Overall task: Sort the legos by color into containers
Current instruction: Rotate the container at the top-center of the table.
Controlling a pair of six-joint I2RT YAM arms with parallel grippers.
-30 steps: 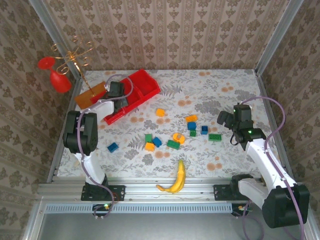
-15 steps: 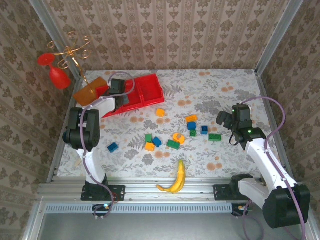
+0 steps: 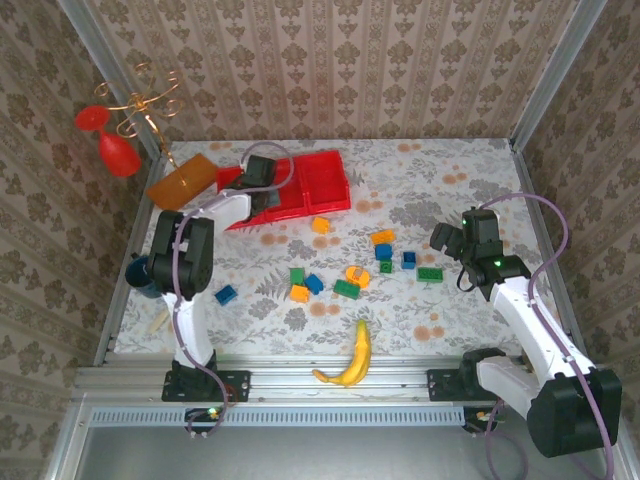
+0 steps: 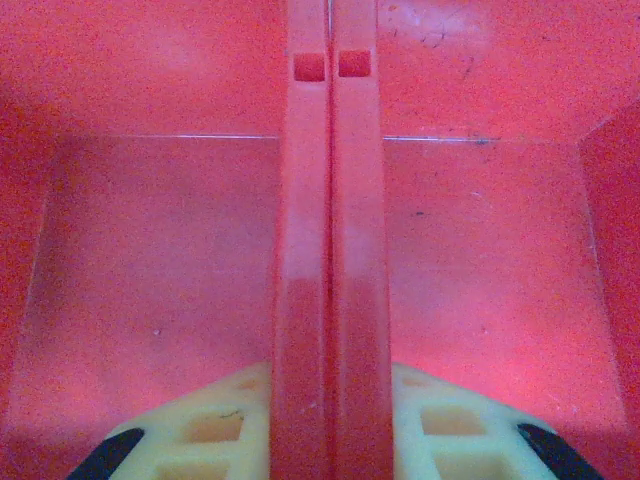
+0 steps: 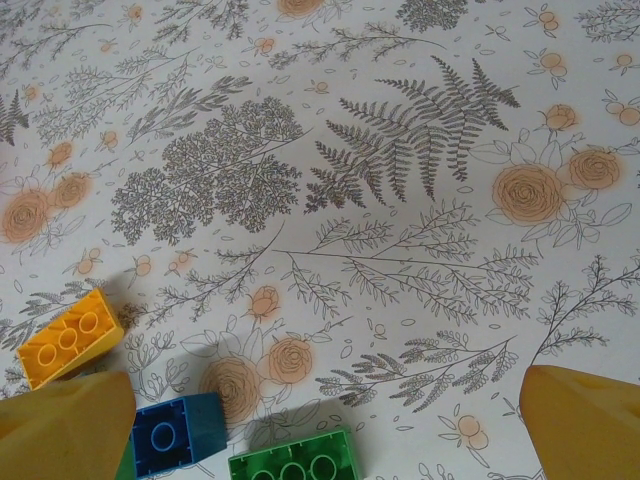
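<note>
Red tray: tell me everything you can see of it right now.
The red tray is one long piece of glossy red plastic, split by double walls into square compartments; those in view look empty, their floors faintly scuffed. It sits at the far left of the table, skewed to its edges. The left claw is shut on a divider wall, one finger in each neighbouring compartment.

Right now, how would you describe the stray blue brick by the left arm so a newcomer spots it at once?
On the floral table, find the red tray at the far left, then follow the left arm toward the near edge. Beside its black elbow lies one blue lego. It sits alone, well left of the mixed pile of bricks in the middle.
</note>
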